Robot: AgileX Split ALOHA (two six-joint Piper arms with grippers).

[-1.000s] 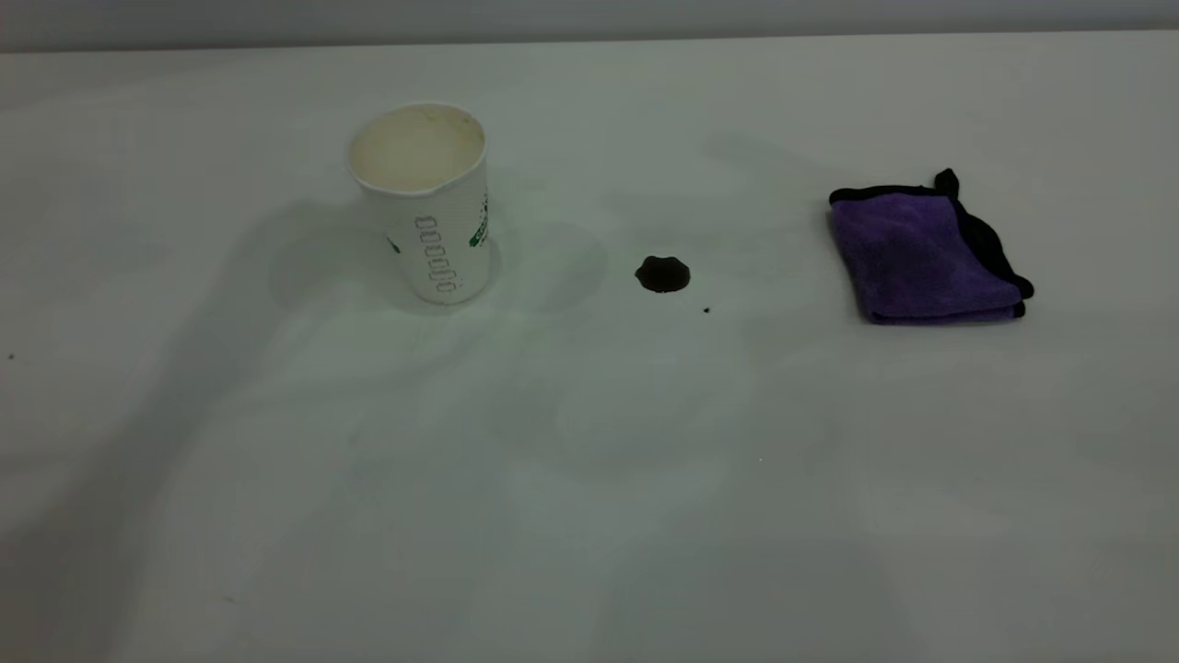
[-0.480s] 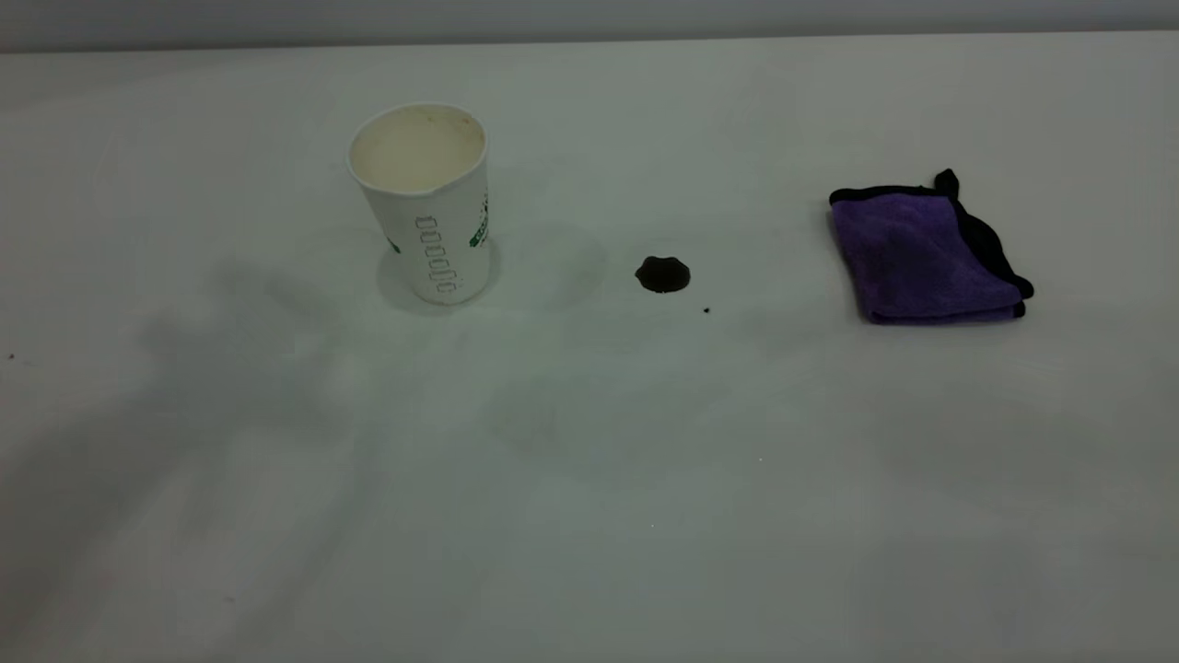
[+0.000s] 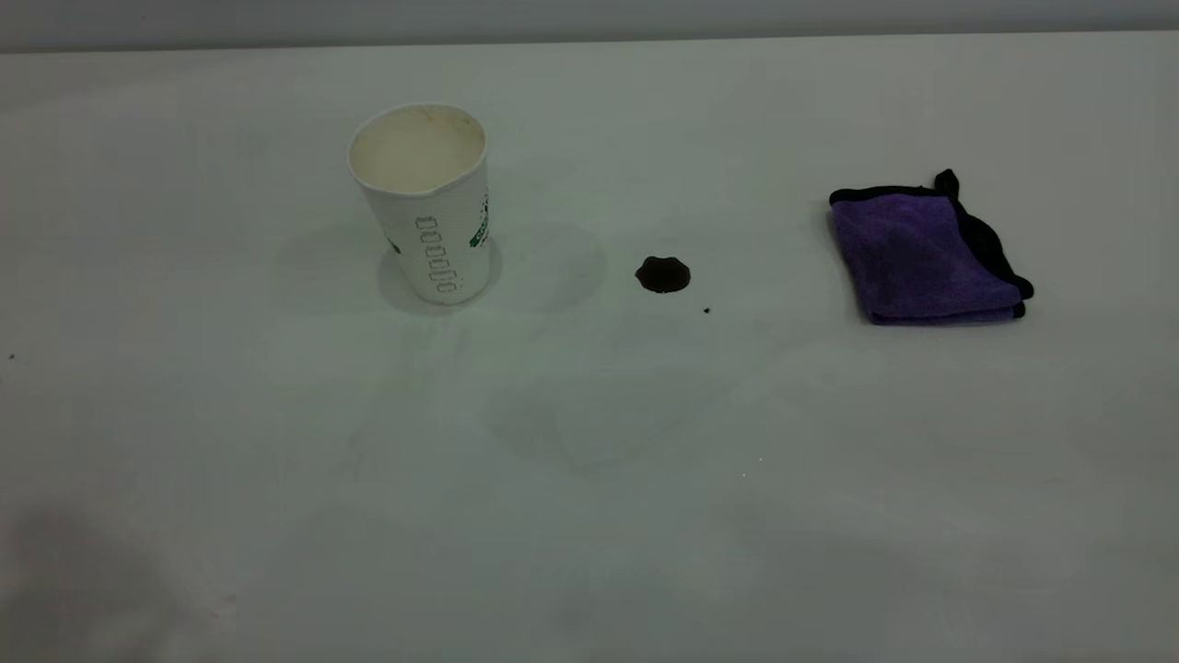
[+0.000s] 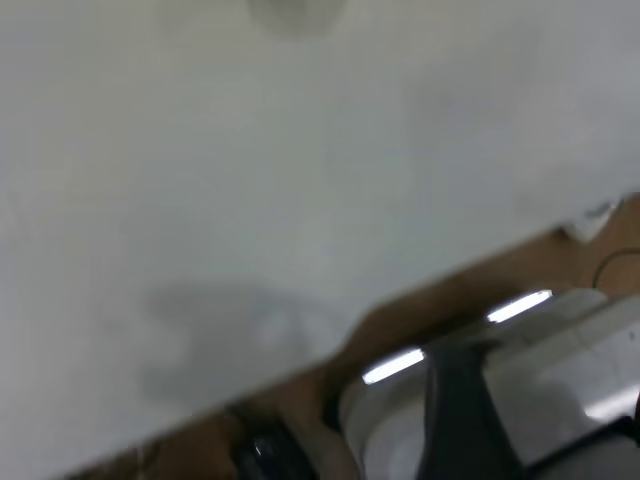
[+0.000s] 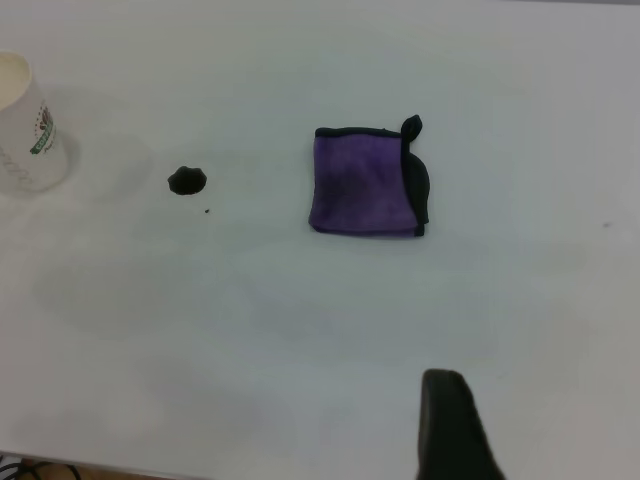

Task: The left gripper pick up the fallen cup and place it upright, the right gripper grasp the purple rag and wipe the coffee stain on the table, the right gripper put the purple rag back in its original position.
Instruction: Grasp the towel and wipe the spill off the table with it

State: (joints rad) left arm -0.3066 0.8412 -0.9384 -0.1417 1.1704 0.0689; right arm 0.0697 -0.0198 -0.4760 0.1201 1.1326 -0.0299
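Observation:
The white paper cup (image 3: 424,198) with green print stands upright on the table at the left. It also shows in the right wrist view (image 5: 22,130). The dark coffee stain (image 3: 662,274) lies to its right, with a tiny speck beside it, and also shows in the right wrist view (image 5: 187,180). The folded purple rag (image 3: 926,253) with black trim lies at the right and also shows in the right wrist view (image 5: 365,183). Neither gripper shows in the exterior view. My right gripper (image 5: 452,425) hovers well short of the rag, with nothing in it. My left gripper (image 4: 462,415) is back by the table's edge.
The white table (image 3: 589,460) has a faint dried smear in the middle. In the left wrist view the table's edge (image 4: 330,350) runs across, with brown floor and pale equipment (image 4: 560,360) beyond it.
The arm's shadow near the cup has drawn back to the table's lower left corner. The cup, the stain and the rag have not moved.

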